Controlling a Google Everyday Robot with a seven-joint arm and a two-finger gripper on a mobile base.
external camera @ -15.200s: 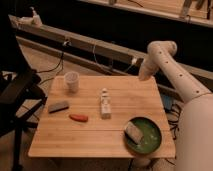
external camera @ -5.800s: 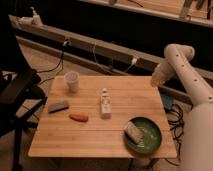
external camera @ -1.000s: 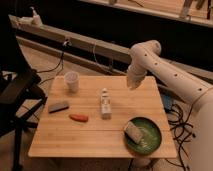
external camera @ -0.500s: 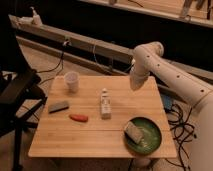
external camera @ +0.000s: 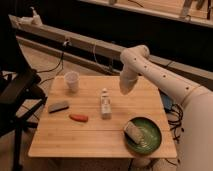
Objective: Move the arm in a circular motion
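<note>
Lately the arm (external camera: 150,67) has swung back inward: a few seconds ago its elbow stood out past the bench's right edge, and over the last second it has drifted slightly left while the tip stayed over the far side of the bench (external camera: 100,142). That back-and-forth reads as part of a loop — the sweep looks well under way, though how many turns remain cannot be judged from here.

Now the white segments run from the lower right up to a bend above the bench's far right part, then drop to the claw (external camera: 125,90), which hangs well above the wood, behind and to the right of the small white bottle (external camera: 105,102). Whether the claw is open or closed I cannot tell; nothing appears to be held.

On the pale wooden bench sit a white cup (external camera: 72,80) at the far left, a grey block (external camera: 58,106) and an orange carrot-like piece (external camera: 78,118) nearer the front, and a green plate (external camera: 145,136) at the front right with a pale lump on it. None has shifted.

Behind runs a long grey rail with cables — a dark chair (external camera: 17,95) stands at left.
</note>
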